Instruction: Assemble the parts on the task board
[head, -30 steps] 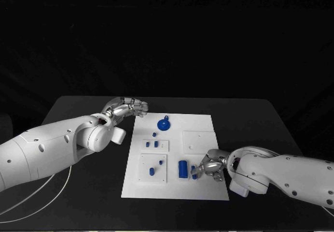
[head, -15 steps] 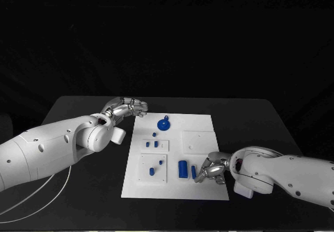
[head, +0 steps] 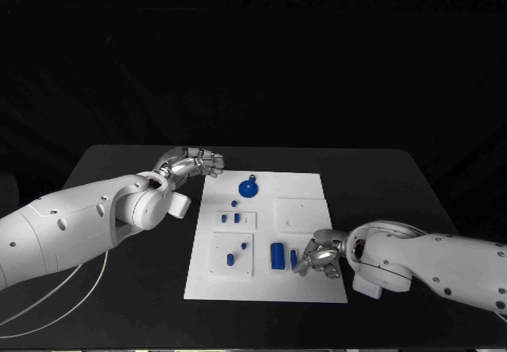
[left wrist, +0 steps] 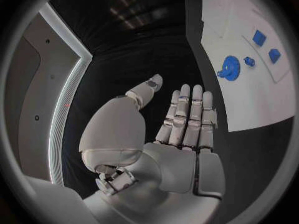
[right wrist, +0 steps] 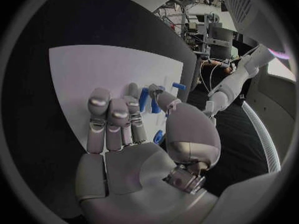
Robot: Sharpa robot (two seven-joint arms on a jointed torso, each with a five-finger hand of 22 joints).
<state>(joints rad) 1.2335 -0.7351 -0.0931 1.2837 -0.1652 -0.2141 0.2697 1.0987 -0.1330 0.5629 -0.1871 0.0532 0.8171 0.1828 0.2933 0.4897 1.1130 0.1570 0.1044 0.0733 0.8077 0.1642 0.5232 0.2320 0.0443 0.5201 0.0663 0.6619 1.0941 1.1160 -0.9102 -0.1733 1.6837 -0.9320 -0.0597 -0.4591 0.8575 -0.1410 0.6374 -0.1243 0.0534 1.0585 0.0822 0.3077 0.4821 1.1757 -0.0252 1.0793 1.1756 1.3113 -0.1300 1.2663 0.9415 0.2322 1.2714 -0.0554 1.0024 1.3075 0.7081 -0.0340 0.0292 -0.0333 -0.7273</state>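
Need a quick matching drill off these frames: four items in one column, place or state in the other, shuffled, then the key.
Items:
1. left hand
2. right hand
3. blue gear-shaped part
4. task board

Descriptions:
A. white plate, mid-table
B. at the board's near right, fingers at a small blue part
C. beside the board's far left corner, holding nothing
D. lying on the board's far end

Pairs: 1-C, 2-B, 3-D, 4-A
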